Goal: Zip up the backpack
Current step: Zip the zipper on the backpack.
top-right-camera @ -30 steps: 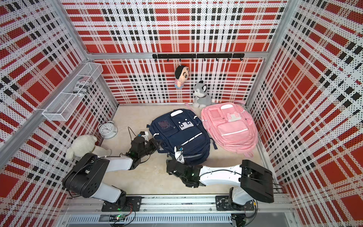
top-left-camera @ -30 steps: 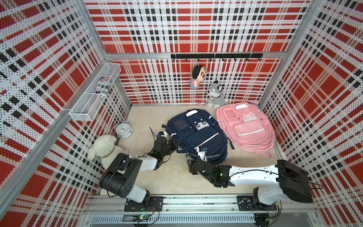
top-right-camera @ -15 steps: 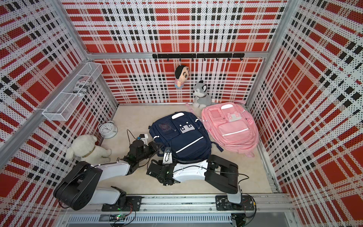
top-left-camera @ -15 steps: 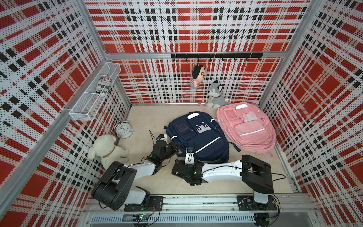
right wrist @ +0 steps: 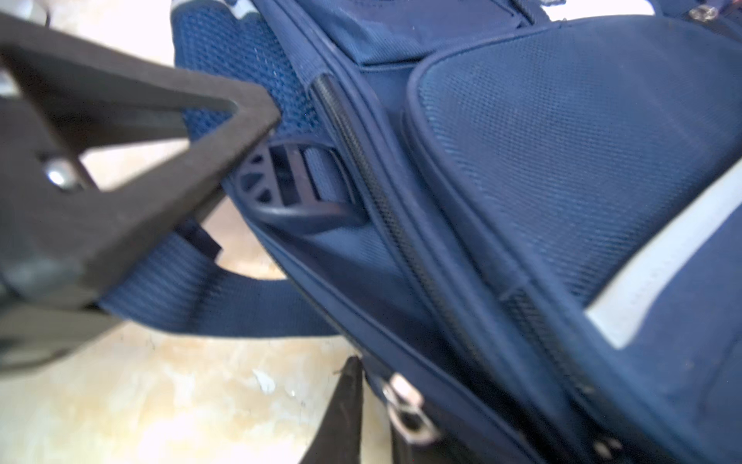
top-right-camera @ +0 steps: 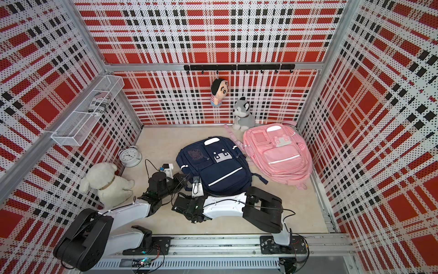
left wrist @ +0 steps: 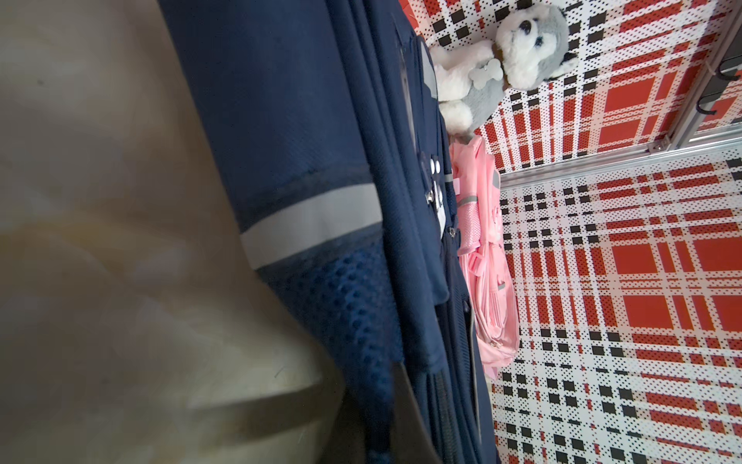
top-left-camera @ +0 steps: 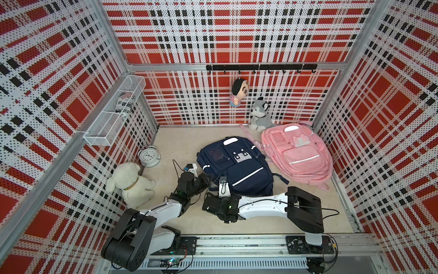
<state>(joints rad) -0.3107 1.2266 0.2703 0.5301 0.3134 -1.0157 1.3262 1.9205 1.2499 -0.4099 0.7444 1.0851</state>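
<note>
In both top views the navy backpack [top-left-camera: 237, 163] lies flat, front up, in the middle of the table [top-left-camera: 180, 142], just beside a pink backpack [top-left-camera: 298, 154]. Both my arms crowd the navy bag's bottom corner on the side of the white plush dog [top-left-camera: 129, 185], which I take to be where the zip run starts. My left wrist view is pressed close along that flank: the reflective stripe [left wrist: 313, 221] and mesh pocket [left wrist: 345, 305] fill it, with the husky toy [left wrist: 514, 52] far behind. My left jaws are together here, but what they nip is hidden. I judge they sit there to anchor the bag so it does not slide when the zip is pulled. My right wrist view shows one left finger [right wrist: 140, 160] resting against the mesh, above the strap [right wrist: 192, 297] and touching its buckle [right wrist: 289, 189]. The dark zip track [right wrist: 361, 160] curves away up the side. At that view's lower edge the metal zip pull [right wrist: 407, 409] sits right at my right fingertips [right wrist: 349, 405]. My right jaws are drawn together at it. Whether the tab is truly pinched I cannot tell. If it is, the next move calls for a steady draw along the track.
</note>
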